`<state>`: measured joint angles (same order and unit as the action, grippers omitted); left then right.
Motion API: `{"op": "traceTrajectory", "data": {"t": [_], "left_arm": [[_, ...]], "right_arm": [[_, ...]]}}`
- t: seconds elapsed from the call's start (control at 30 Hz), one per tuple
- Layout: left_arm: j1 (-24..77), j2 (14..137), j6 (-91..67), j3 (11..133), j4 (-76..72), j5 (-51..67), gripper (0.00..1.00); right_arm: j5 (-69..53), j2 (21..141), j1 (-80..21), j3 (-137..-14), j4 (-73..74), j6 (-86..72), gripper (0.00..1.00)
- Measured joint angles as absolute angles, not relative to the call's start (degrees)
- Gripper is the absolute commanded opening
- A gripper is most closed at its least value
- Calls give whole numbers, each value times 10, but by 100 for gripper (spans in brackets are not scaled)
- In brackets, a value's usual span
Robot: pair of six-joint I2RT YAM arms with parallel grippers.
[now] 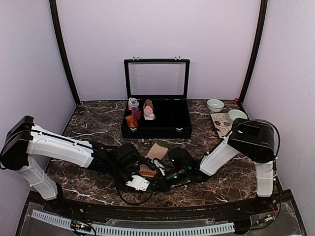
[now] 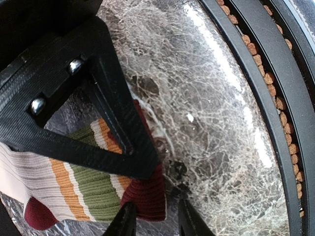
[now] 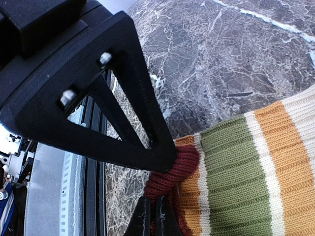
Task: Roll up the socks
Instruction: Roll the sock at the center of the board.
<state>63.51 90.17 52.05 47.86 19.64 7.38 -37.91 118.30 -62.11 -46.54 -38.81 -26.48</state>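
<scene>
1. Both arms lie low and meet at the near middle of the counter (image 1: 93,123), just behind the black rail (image 1: 197,209) along its front edge. The striped sock (image 1: 156,151) lies between them, its tan foot toward the back.
2. Bare marble spreads to the left and right of that spot. Behind it, near the sock's foot, stands a black case (image 1: 156,132) with its lid up and small rolled bundles (image 1: 140,112) in its left half. Two bowls (image 1: 215,104) sit in the right rear corner.
3. Only the left wrist view shows the left hand (image 2: 140,191) open around a corner of the sock's dark red cuff, the stripes trailing left. To the right, bare counter runs up to the curved rail.
4. Only the right wrist view shows the right hand (image 3: 160,184) pinched together on a bunched bit of the same dark red cuff, with green, cream and orange stripes spreading right.
5. From above, the wrists hide the fingertips. Only the tan foot and a patch of stripes show.
</scene>
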Motion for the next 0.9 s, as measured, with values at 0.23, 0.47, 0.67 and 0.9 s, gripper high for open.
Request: {"op": "traceTrajectory", "data": {"t": [0.23, 0.47, 0.67, 0.9], "left_arm": [[635, 890, 506, 487, 206, 75, 32], [635, 887, 501, 487, 209, 77, 32], [635, 891, 502, 486, 205, 76, 31], [635, 905, 503, 479, 189, 76, 18]], "right_arm": [[-384, 1184, -620, -465, -390, -266, 0], [-390, 1186, -618, -465, -395, -272, 0], [-390, 1187, -618, -461, -408, -276, 0], [-390, 1188, -618, -458, -417, -278, 0]]}}
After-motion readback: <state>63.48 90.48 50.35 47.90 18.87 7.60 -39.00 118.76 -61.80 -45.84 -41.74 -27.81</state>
